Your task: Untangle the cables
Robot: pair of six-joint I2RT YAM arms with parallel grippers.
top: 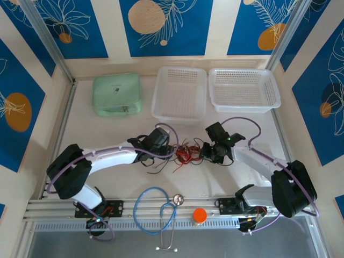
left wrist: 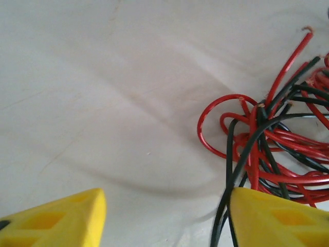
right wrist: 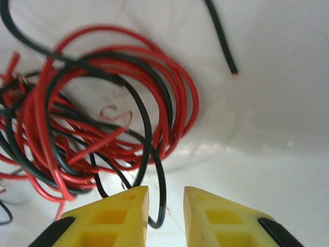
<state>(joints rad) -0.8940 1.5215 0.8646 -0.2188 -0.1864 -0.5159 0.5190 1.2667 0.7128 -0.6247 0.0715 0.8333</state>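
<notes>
My left gripper (left wrist: 167,194): wide open, cables (left wrist: 267,139) at frame right. My right gripper (right wrist: 165,190): barely parted, a black loop (right wrist: 160,218) in the gap, unclamped.

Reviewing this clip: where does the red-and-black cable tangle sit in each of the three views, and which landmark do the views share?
Top external: the cables lie at the middle of the table.
Left wrist: the cables fill the right side, from near the top down to the bottom edge.
Right wrist: the cables spread over the left and centre.
Shared landmark: the white table surface under the tangle.
</notes>
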